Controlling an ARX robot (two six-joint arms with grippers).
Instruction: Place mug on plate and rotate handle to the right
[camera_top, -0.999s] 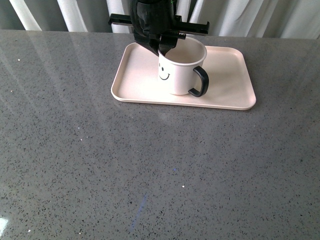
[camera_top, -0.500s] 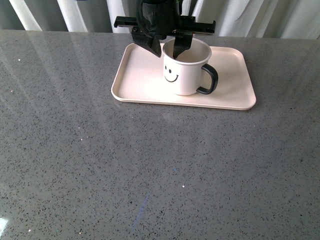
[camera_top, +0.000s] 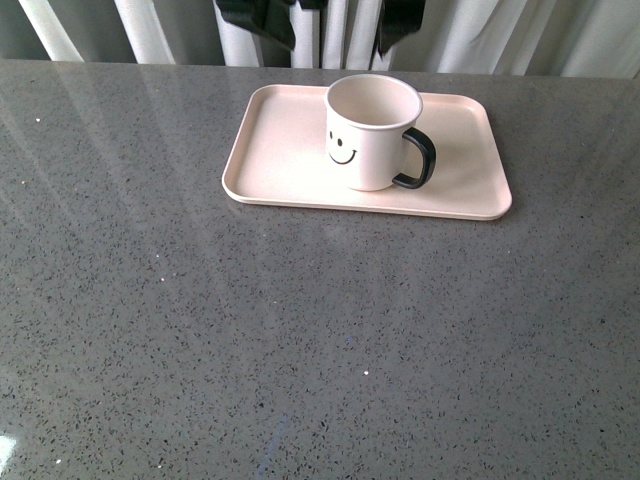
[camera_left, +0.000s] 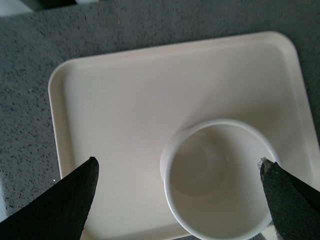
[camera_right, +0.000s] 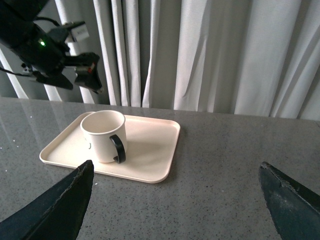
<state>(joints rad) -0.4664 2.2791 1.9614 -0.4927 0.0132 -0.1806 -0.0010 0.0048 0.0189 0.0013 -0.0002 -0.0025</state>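
Your mug (camera_top: 368, 135) stands upright on the pink plate (camera_top: 275, 160), near the plate's middle, with its smiley face toward the front camera. Its black handle (camera_top: 420, 160) points to the robot's right and a little toward the camera. The left claw (camera_top: 337, 40) hangs above the mug, its fingers spread wide to either side and touching nothing. The right claw (camera_right: 176, 166) is also spread wide and empty, over the grey bench (camera_top: 300, 350), well apart from the plate. White curtains (camera_right: 210, 55) hang behind the bench.
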